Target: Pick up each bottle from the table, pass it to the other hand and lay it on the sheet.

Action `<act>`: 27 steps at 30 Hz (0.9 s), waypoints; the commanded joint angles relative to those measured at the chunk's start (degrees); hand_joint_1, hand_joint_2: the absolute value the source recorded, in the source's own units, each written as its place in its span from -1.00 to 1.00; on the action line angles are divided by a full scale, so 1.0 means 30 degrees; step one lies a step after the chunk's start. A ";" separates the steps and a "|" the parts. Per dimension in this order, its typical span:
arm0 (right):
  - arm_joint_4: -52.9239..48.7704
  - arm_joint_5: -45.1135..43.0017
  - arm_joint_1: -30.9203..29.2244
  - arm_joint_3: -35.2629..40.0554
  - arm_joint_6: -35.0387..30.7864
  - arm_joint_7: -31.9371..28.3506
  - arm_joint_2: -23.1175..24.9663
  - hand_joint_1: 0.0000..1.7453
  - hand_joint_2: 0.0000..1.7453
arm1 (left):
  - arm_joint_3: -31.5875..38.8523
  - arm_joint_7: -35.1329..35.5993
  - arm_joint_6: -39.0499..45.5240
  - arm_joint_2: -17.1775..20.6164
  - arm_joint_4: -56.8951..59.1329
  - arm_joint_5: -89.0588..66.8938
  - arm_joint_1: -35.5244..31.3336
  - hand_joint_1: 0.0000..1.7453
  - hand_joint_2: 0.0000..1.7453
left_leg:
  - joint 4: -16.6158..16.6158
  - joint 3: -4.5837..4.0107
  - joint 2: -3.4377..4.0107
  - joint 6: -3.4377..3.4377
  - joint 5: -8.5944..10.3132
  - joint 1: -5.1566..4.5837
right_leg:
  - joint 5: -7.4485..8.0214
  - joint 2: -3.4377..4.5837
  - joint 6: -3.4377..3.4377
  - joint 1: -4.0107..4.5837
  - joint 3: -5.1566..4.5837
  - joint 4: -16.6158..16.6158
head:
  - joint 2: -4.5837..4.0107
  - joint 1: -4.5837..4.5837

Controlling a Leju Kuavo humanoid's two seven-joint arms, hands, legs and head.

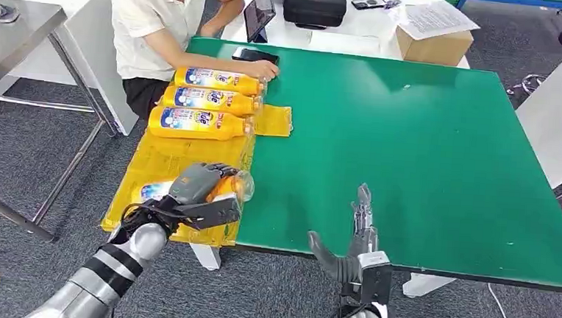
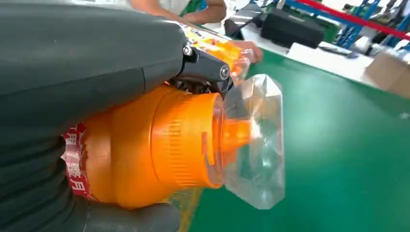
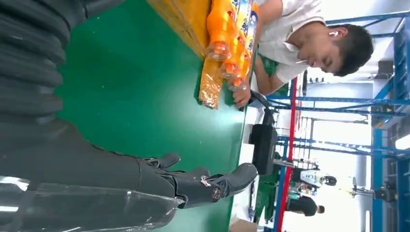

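From my head view, my left robot hand (image 1: 201, 191) grips an orange bottle (image 1: 226, 188) lying over the yellow sheet (image 1: 162, 157) at the green surface's (image 1: 426, 146) near-left edge; three more bottles (image 1: 204, 99) lie farther up it, a person's hand (image 1: 265, 69) touching one. My right robot hand (image 1: 358, 230) hovers with fingers straight, holding nothing. At my left wrist, fingers (image 2: 203, 67) clasp the bottle's neck behind its clear cap (image 2: 254, 140). At my right wrist, fingers (image 3: 212, 183) extend above the surface.
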 commanded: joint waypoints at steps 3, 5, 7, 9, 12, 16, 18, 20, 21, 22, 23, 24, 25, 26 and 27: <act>0.1387 -0.0723 -0.0204 -0.1366 0.0424 -0.0001 0.0039 -1.00 1.00 | -0.0167 -0.0326 -0.0114 -0.1241 0.6371 -0.0524 -0.1460 -0.04 1.00 | -0.0030 0.0060 -0.0014 -0.0021 0.0009 0.0002 | 0.0002 -0.0004 -0.0019 0.0000 0.0063 -0.0020 | 0.0000 0.0007; 0.1514 -0.0710 -0.0283 -0.1343 0.0508 -0.0001 0.0075 -1.00 1.00 | -0.0089 -0.0453 -0.0022 -0.1413 0.7038 -0.0512 -0.1575 -0.92 1.00 | -0.0038 0.0080 -0.0010 -0.0026 0.0009 0.0003 | 0.0002 0.0002 -0.0026 0.0001 0.0084 -0.0024 | 0.0000 0.0007; 0.1493 -0.0662 -0.0316 -0.1300 0.0525 -0.0001 0.0126 -1.00 1.00 | 0.0094 -0.0640 0.0202 -0.1555 0.7310 -0.0478 -0.1549 -1.00 1.00 | -0.0042 0.0091 0.0006 -0.0034 0.0006 0.0007 | 0.0005 0.0021 -0.0034 0.0005 0.0092 -0.0027 | 0.0000 0.0007; 0.1509 -0.0615 -0.0361 -0.1236 0.0567 -0.0001 0.0127 -1.00 1.00 | 0.0150 -0.0751 0.0345 -0.1656 0.7247 -0.0463 -0.1432 -1.00 1.00 | -0.0044 0.0096 0.0012 -0.0043 0.0001 0.0014 | 0.0004 0.0029 -0.0044 0.0013 0.0097 -0.0031 | 0.0000 0.0007; 0.1612 -0.0651 -0.0436 -0.1231 0.0628 -0.0001 0.0156 -1.00 1.00 | 0.0168 -0.0778 0.0385 -0.1728 0.7188 -0.0462 -0.1389 -1.00 1.00 | -0.0013 0.0024 0.0003 -0.0028 0.0004 0.0016 | 0.0003 0.0020 -0.0025 0.0016 0.0028 -0.0006 | 0.0000 0.0007; 0.2003 -0.0728 -0.0710 -0.1283 0.0831 -0.0001 0.0175 -1.00 1.00 | 0.0481 -0.1086 0.0392 -0.1921 0.7332 -0.0161 -0.1412 -1.00 1.00 | -0.0017 0.0010 -0.0027 -0.0033 0.0005 0.0020 | -0.0017 0.0015 -0.0032 0.0018 0.0037 -0.0005 | 0.0000 0.0000; 0.2003 -0.0728 -0.0710 -0.1283 0.0831 -0.0001 0.0175 -1.00 1.00 | 0.0481 -0.1086 0.0392 -0.1921 0.7332 -0.0161 -0.1412 -1.00 1.00 | -0.0019 -0.0033 -0.0008 -0.0022 0.0021 0.0007 | 0.0003 0.0034 -0.0016 0.0004 0.0000 0.0004 | 0.0000 -0.0001; 0.2003 -0.0728 -0.0710 -0.1283 0.0831 -0.0001 0.0175 -1.00 1.00 | 0.0481 -0.1086 0.0392 -0.1921 0.7332 -0.0161 -0.1412 -1.00 1.00 | -0.0016 -0.0032 -0.0010 -0.0028 0.0016 0.0008 | 0.0000 0.0033 -0.0022 0.0005 0.0007 -0.0001 | 0.0000 0.0007; 0.2003 -0.0728 -0.0710 -0.1283 0.0831 -0.0001 0.0175 -1.00 1.00 | 0.0481 -0.1086 0.0392 -0.1921 0.7332 -0.0161 -0.1412 -1.00 1.00 | -0.0014 -0.0053 -0.0017 -0.0024 0.0022 0.0009 | 0.0003 0.0026 -0.0019 0.0007 -0.0013 -0.0001 | 0.0000 0.0007; 0.2003 -0.0728 -0.0710 -0.1283 0.0831 -0.0001 0.0175 -1.00 1.00 | 0.0481 -0.1086 0.0392 -0.1921 0.7332 -0.0161 -0.1412 -1.00 1.00 | -0.0016 -0.0032 -0.0022 -0.0035 0.0017 0.0011 | -0.0004 0.0025 -0.0030 0.0009 0.0008 -0.0005 | 0.0000 -0.0001; 0.2003 -0.0728 -0.0710 -0.1283 0.0831 -0.0001 0.0175 -1.00 1.00 | 0.0481 -0.1086 0.0392 -0.1921 0.7332 -0.0161 -0.1412 -1.00 1.00 | -0.0017 -0.0043 -0.0020 -0.0030 0.0021 0.0006 | -0.0002 0.0026 -0.0026 0.0005 -0.0005 -0.0002 | 0.0000 0.0007; 0.2003 -0.0728 -0.0710 -0.1283 0.0831 -0.0001 0.0175 -1.00 1.00 | 0.0481 -0.1086 0.0392 -0.1921 0.7332 -0.0161 -0.1412 -1.00 1.00 | -0.0017 -0.0049 -0.0022 -0.0028 0.0022 0.0003 | -0.0001 0.0025 -0.0025 0.0002 -0.0012 0.0000 | 0.0000 -0.0001; 0.2003 -0.0728 -0.0710 -0.1283 0.0831 -0.0001 0.0175 -1.00 1.00 | 0.0481 -0.1086 0.0392 -0.1921 0.7332 -0.0161 -0.1412 -1.00 1.00 | -0.0013 -0.0024 -0.0014 -0.0042 0.0011 0.0012 | -0.0008 0.0037 -0.0040 0.0012 0.0011 0.0000 | 0.0000 0.0007; 0.2003 -0.0728 -0.0710 -0.1283 0.0831 -0.0001 0.0175 -1.00 1.00 | 0.0481 -0.1086 0.0392 -0.1921 0.7332 -0.0161 -0.1412 -1.00 1.00 | -0.0014 -0.0043 -0.0017 -0.0035 0.0019 0.0009 | -0.0002 0.0032 -0.0032 0.0009 -0.0008 0.0001 | 0.0000 -0.0001; 0.2165 -0.0717 -0.0775 -0.1310 0.0833 -0.0001 0.0162 -1.00 1.00 | 0.0495 -0.1091 0.0342 -0.1947 0.7427 -0.0122 -0.1400 -1.00 1.00 | -0.0011 -0.0055 -0.0023 -0.0027 0.0021 0.0003 | -0.0002 0.0024 -0.0023 0.0003 -0.0017 0.0002 | 0.0000 0.0007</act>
